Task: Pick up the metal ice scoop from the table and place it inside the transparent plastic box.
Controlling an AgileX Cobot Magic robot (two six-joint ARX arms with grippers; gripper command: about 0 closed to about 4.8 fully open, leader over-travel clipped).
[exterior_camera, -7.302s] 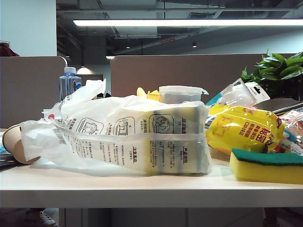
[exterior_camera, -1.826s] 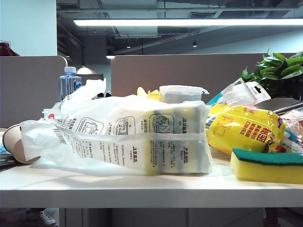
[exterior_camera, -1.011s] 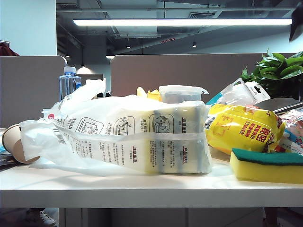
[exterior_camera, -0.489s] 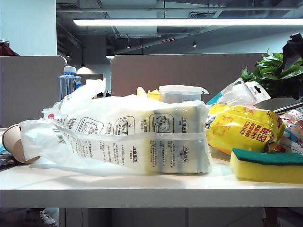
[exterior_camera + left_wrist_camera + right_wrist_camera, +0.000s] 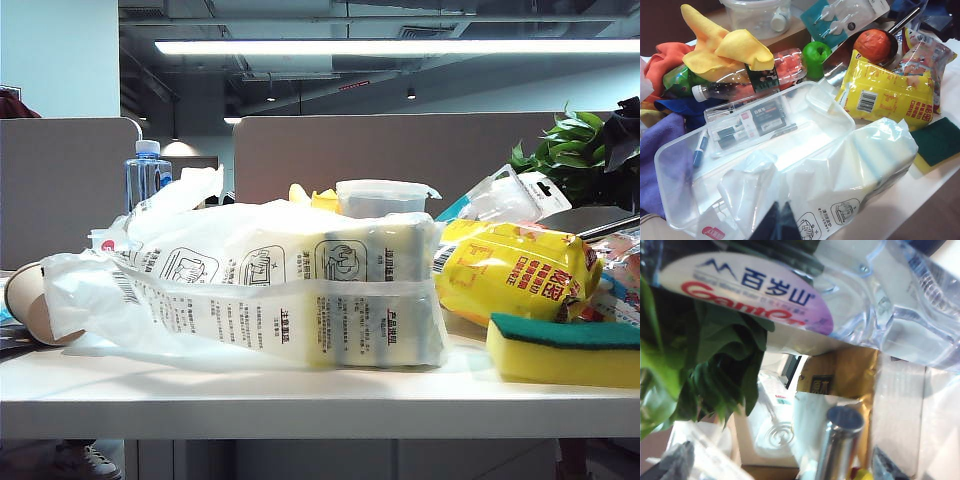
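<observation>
The left gripper (image 5: 777,223) shows only its dark fingertips, pressed together on nothing, over the printed sponge bag (image 5: 840,190). It is out of the exterior view. On the table (image 5: 300,400) that bag (image 5: 300,290) fills the middle and hides the transparent plastic box (image 5: 835,102) behind it, which already holds a pen blister pack (image 5: 747,125). At the bag's three o'clock a yellow packet (image 5: 515,272) covers the metal ice scoop, leaving only its handle (image 5: 610,228) at the packet's two o'clock. From the left wrist, the scoop (image 5: 880,45) lies behind the packet, its bowl showing orange-red. The right gripper (image 5: 624,135), jaws spread wide and empty, is cut off at the frame's three o'clock edge before the plant (image 5: 575,150). It sits lower than half a second ago.
</observation>
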